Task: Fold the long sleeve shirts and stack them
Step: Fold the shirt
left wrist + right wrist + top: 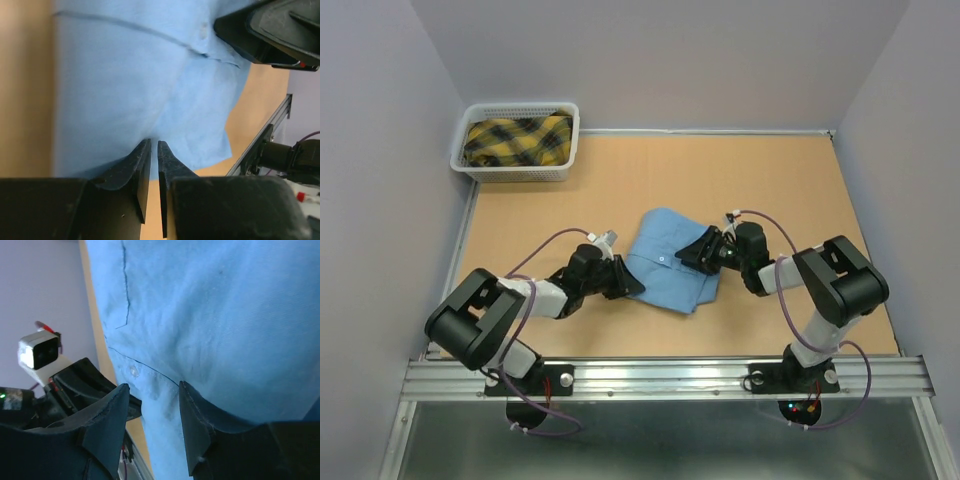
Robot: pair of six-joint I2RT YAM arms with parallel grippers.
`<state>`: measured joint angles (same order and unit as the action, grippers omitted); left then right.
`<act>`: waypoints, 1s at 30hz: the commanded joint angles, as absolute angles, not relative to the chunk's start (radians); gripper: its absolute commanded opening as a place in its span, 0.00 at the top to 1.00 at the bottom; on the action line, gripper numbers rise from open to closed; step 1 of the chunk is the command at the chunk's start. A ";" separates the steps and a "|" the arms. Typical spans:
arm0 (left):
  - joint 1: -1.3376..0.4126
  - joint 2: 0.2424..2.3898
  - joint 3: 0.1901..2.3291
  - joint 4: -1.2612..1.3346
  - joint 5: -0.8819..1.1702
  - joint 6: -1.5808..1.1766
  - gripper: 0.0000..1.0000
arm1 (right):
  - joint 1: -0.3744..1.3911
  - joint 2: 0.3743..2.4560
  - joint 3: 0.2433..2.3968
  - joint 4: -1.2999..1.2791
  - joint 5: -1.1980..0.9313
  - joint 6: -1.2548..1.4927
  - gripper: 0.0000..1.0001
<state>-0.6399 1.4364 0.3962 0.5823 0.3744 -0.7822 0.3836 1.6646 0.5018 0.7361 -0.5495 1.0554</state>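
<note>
One of the long sleeve shirts (665,258), light blue with a buttoned front, lies folded into a compact rectangle at the table's middle. My left gripper (632,285) sits low at its left edge. In the left wrist view the left gripper (154,144) shows only a thin slit between its jaws, the tips over the shirt (140,85) border, with no cloth visibly pinched. My right gripper (692,255) rests on the shirt's right part. In the right wrist view the right gripper (153,385) is open, its fingers straddling the buttoned edge of the shirt (225,315).
A white basket (515,172) at the back left corner holds a yellow and black plaid cloth (517,140). Grey walls close three sides of the tan table (770,180). A metal rail (670,375) runs along the near edge.
</note>
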 commanded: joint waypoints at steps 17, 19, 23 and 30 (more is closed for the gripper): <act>-0.535 1.262 0.572 0.510 0.442 -0.804 0.69 | 0.342 1.620 0.623 0.856 -0.526 1.083 0.50; -0.520 1.342 0.650 0.497 0.460 -0.787 0.67 | 0.310 1.638 0.665 0.856 -0.519 1.094 0.50; -0.499 1.547 0.877 0.499 0.528 -0.779 0.66 | 0.275 1.673 0.747 0.856 -0.511 1.123 0.50; -0.499 1.842 1.087 0.538 0.610 -0.816 0.68 | 0.272 1.755 0.767 0.857 -0.437 1.143 0.50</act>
<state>-0.4969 1.7691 1.0199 0.5335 0.5335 -0.8127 0.2695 1.7199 0.7528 0.8505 -0.5007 1.1233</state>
